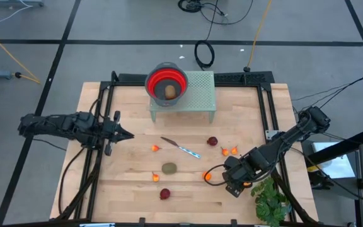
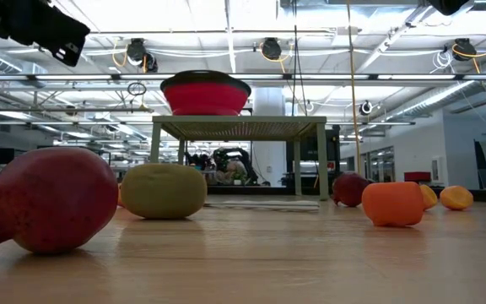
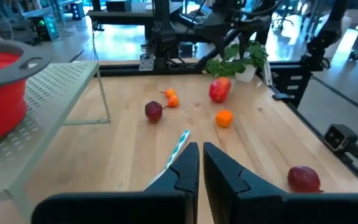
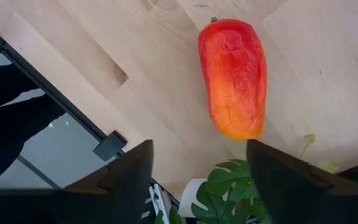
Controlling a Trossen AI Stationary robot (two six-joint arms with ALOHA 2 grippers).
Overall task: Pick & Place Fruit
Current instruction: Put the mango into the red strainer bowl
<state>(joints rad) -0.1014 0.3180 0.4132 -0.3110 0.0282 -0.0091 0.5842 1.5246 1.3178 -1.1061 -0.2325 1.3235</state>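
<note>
The long red-orange fruit lies on its side on the wood near the table's right near corner, beside the green plant. My right gripper hovers over it, open, its fingers well above the fruit, touching nothing; in the high view the gripper hides most of the piece. Loose on the table are dark red round pieces, an olive-brown oval and tiny orange ones. Another oval sits in the red bowl. My left gripper waits shut at the table's left.
The red bowl stands on a pale green perforated stand at the table's far middle. A thin silver knife lies in the middle, just ahead of the left fingers. A black frame rail runs along the right edge.
</note>
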